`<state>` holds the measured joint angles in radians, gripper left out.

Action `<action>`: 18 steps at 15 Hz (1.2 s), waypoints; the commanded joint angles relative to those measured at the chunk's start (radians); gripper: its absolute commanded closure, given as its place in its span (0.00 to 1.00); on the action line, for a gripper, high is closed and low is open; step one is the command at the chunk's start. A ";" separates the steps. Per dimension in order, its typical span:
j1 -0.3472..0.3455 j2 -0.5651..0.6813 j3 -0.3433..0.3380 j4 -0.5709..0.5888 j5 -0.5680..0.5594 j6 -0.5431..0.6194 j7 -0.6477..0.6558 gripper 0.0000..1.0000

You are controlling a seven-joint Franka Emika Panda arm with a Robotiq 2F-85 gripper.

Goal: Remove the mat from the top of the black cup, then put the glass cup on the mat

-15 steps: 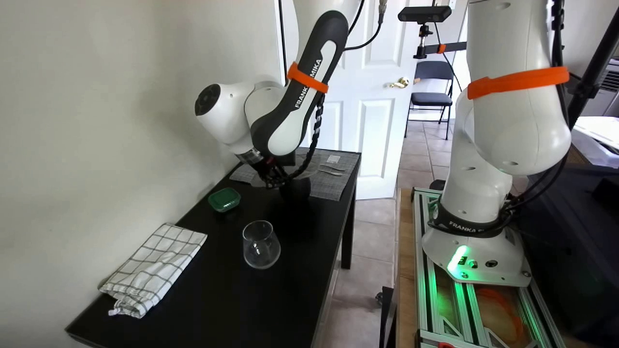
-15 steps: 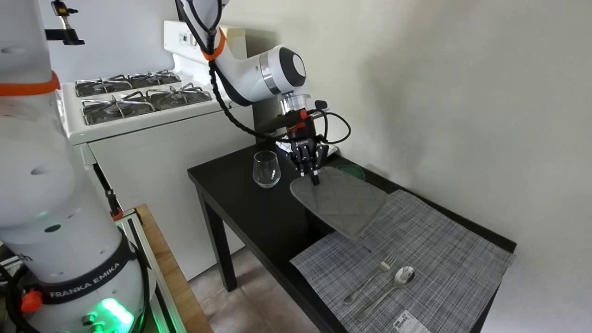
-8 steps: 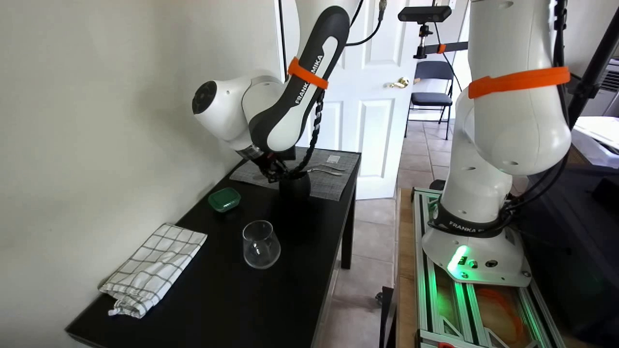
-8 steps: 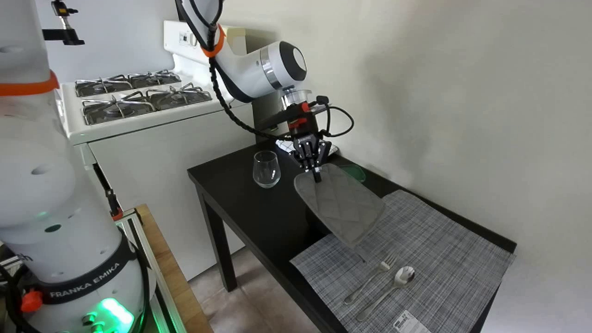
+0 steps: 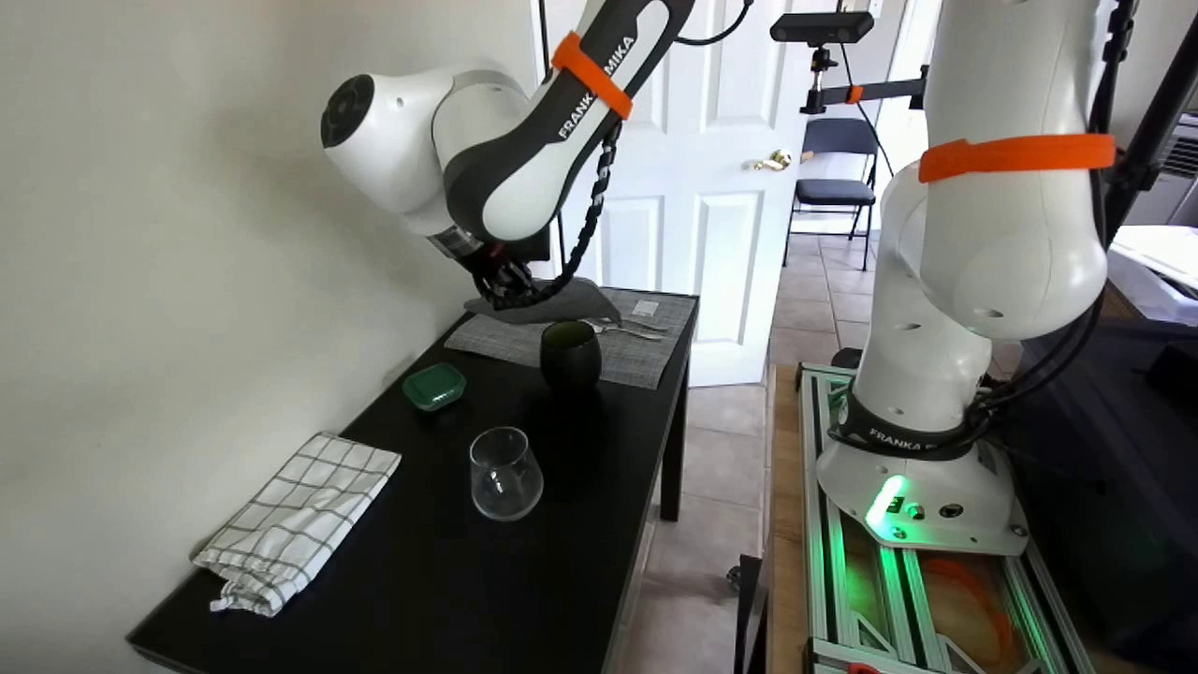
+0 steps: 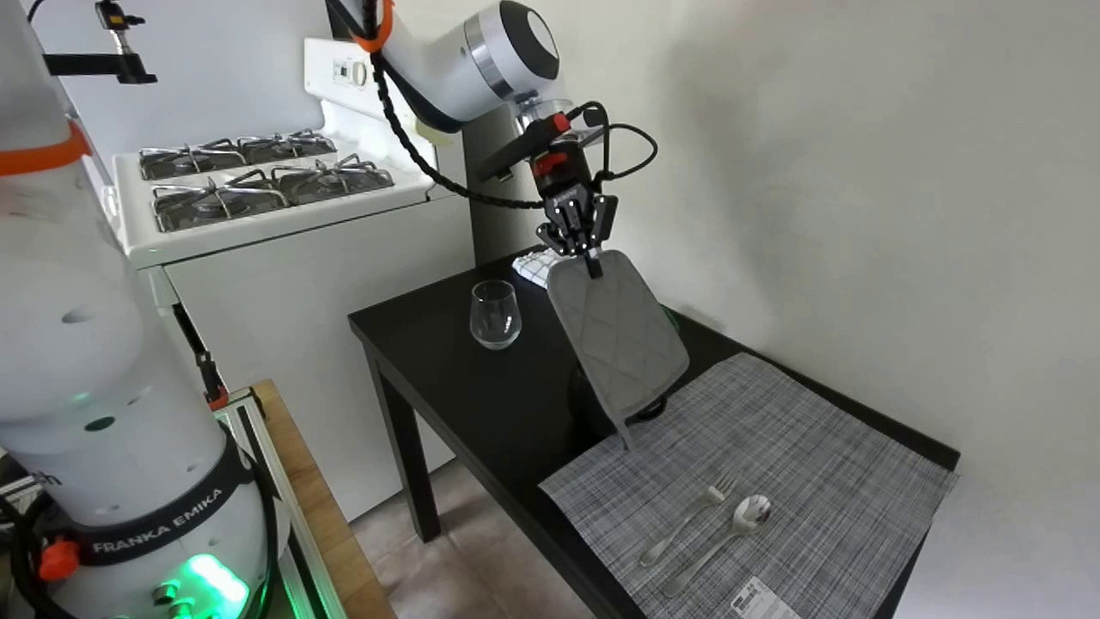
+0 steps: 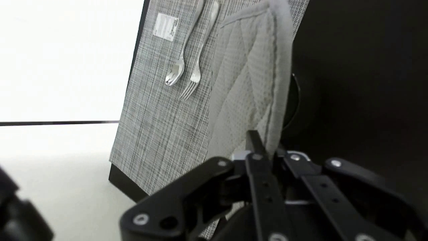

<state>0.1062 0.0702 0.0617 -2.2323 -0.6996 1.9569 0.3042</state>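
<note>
On the black surface (image 6: 507, 404), a rounded clear glass (image 6: 496, 317) is set left of the quilted mat (image 6: 620, 340) pinched by the fingers (image 6: 594, 266).

Sloping forearm (image 5: 573, 129); tilted wrist (image 5: 402, 154); fingers (image 6: 594, 265) pinched together, angled downward.

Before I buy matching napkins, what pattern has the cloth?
White cloth with dark grid lines, clearest in an exterior view.
</note>
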 commanded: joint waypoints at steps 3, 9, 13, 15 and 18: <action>0.018 -0.037 0.041 0.070 0.116 -0.086 -0.060 0.98; 0.042 -0.045 0.078 0.128 0.067 0.116 -0.051 0.98; 0.052 -0.031 0.090 0.107 0.046 0.311 -0.123 0.98; 0.053 -0.015 0.093 0.077 0.060 0.411 -0.196 0.98; 0.057 0.016 0.101 0.042 0.144 0.456 -0.295 0.98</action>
<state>0.1596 0.0664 0.1563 -2.1495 -0.6244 2.3713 0.0944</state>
